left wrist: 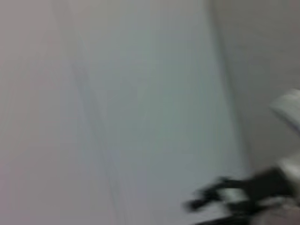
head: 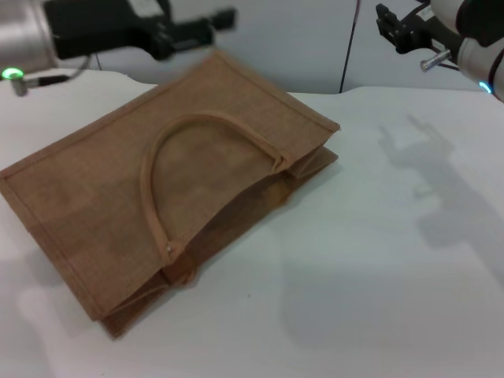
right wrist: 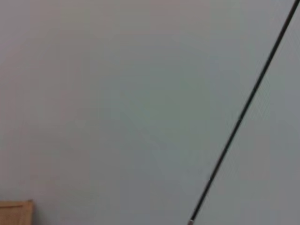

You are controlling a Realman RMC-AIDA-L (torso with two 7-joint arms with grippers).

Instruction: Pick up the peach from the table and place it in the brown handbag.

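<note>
Peach: not in any view; may be inside the bag, behind it, or off frame, cannot tell. Judged light, smooth, round and firm, so likely to roll or slip; best taken across its widest part with pads on opposite sides. Bag lies flat on its side on the desk, mouth toward the right, upper panel sagging so the opening is only a slit; soft jute, handle looped over the top face could snag a claw. Left claw is raised above the bag's far edge, right claw raised at far right; both are part open. Black cable hangs against the back wall.
</note>
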